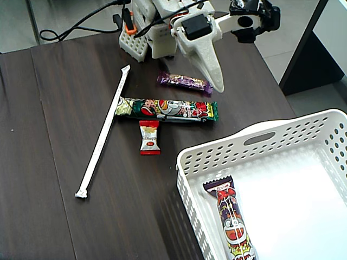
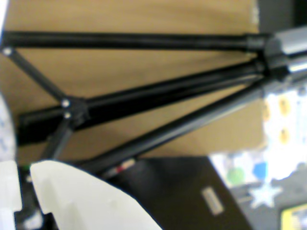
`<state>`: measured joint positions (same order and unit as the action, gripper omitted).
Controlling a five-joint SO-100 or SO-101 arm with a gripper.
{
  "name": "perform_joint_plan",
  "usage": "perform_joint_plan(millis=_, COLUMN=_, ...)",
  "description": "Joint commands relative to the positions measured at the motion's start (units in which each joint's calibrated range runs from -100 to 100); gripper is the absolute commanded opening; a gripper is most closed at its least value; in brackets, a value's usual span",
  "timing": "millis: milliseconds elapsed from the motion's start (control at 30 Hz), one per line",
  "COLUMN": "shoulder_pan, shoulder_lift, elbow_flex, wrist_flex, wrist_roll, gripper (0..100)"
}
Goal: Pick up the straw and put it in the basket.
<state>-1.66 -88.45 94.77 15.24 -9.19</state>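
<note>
The straw point(image 1: 104, 131) lies diagonally on the dark table point(image 1: 49, 108), left of 3 candies and well apart from the white basket point(image 1: 217, 154), while the empty claw point(image 1: 216, 76) hangs closed near the arm's base.

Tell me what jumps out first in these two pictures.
In the fixed view, the long thin white paper-wrapped straw lies diagonally on the dark wooden table, left of a green-and-red candy bar. At lower right, the large white perforated plastic basket already holds one candy bar. The white gripper hangs at the top, holding nothing.
</note>
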Motion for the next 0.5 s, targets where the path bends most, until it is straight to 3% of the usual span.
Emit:
perform_joint_plan(millis=0, shoulder_pan=-0.3, shoulder_lift=18.4, elbow_flex=-18.5, wrist_flex=-5.8, wrist_roll=0.2, gripper=2)
perform_joint_plan(millis=267, shoulder_pan=2.2, shoulder_lift=35.2, elbow_flex=-30.1, wrist_flex=2.7, wrist_roll=5.6, gripper=2)
perform_joint_plan(millis=467, shoulder_pan=7.2, shoulder_lift=35.9, elbow_flex=-35.8, wrist_flex=18.0, wrist_roll=5.9, gripper=2)
